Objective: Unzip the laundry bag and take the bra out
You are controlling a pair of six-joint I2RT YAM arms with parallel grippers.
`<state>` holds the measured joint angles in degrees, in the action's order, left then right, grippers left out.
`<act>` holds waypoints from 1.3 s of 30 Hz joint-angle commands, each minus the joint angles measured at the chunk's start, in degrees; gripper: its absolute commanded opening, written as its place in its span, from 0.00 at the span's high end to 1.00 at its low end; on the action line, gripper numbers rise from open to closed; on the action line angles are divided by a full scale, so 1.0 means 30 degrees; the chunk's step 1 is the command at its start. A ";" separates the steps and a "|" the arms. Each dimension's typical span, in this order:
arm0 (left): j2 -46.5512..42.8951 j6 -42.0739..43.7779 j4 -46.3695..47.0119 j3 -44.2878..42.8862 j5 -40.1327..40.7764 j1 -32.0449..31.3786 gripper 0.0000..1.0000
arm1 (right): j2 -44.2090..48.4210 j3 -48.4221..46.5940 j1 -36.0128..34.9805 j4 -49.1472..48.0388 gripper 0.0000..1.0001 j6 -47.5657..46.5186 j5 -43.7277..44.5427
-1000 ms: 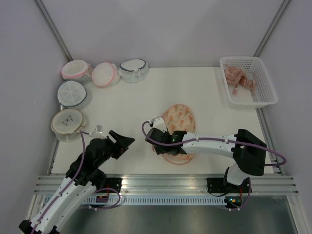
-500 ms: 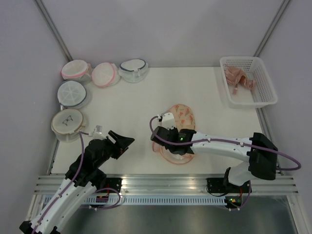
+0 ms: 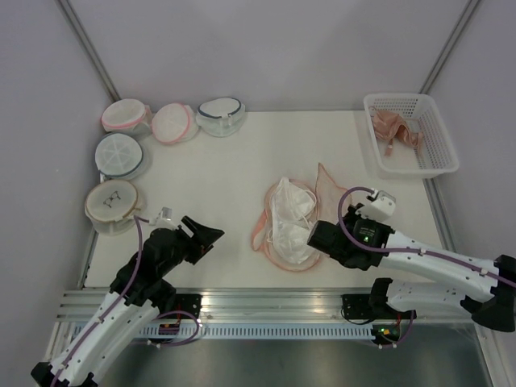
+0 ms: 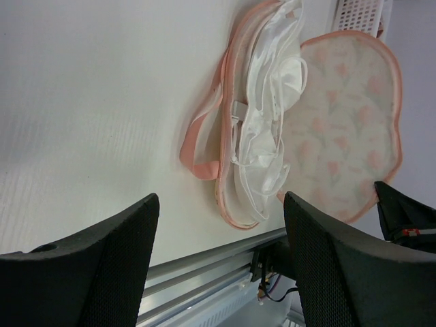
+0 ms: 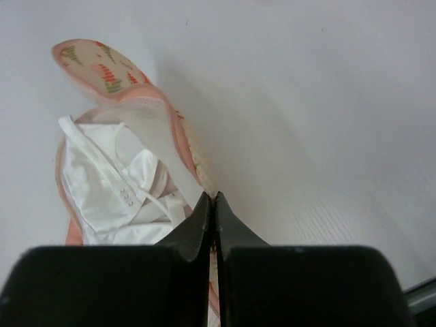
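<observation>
Since the frame half a second ago, the right arm has swung off the bag toward the right edge of the surface. The printed flap has come up with it, baring what lies inside.

From the top external camera, the cream-peach, orange-printed soft laundry bag lies close to the near edge, a little right of the middle. Its flap stands tilted toward the right edge. The white moulded-cup bra rests in the lower half, ringed by the pink zip edge. The right end effector sits at the bag's right side. The left end effector hovers well apart, toward the near left corner, touching nothing.

The left wrist camera shows the left end effector with its fingers spread wide and empty. Beyond them the bra lies loose in the laundry bag, thin straps trailing over the rim.

The right wrist camera shows the right end effector with its fingers pressed together, pinching the pink edge of the flap. The bra lies just beyond, inside the laundry bag.

The unzipping looks done, and the step in hand is holding the bag open. The next move probably calls for the right arm to let go of the flap, reach in and pinch a cup or strap. The flap would fall open to the right, so that the bra lifts out without dragging the bag.
</observation>
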<state>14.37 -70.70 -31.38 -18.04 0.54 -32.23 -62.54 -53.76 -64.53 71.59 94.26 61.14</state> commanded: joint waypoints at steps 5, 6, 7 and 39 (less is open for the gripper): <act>0.0689 0.0157 -0.0058 -0.1016 -0.0853 -0.0038 0.22 | 0.0664 0.1045 0.2053 0.3850 0.59 0.3330 0.2558; 0.0659 0.0215 -0.0030 -0.1046 -0.0881 -0.0010 0.22 | 0.0633 0.0986 0.2174 0.3851 0.57 0.2834 0.2790; 0.0601 0.0216 -0.0059 -0.1046 -0.0882 -0.0009 0.22 | 0.0604 0.0782 0.2233 0.3880 0.52 0.2626 0.2879; -0.1683 -0.0282 -0.1845 -0.0958 0.0348 -0.0009 0.22 | -1.4600 -0.5139 0.3112 -1.3463 0.26 -1.9379 -0.8721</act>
<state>10.68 -70.72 -34.83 -19.14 0.01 -32.23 -105.58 -68.25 -55.05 29.93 34.41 33.23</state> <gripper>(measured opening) 0.776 0.749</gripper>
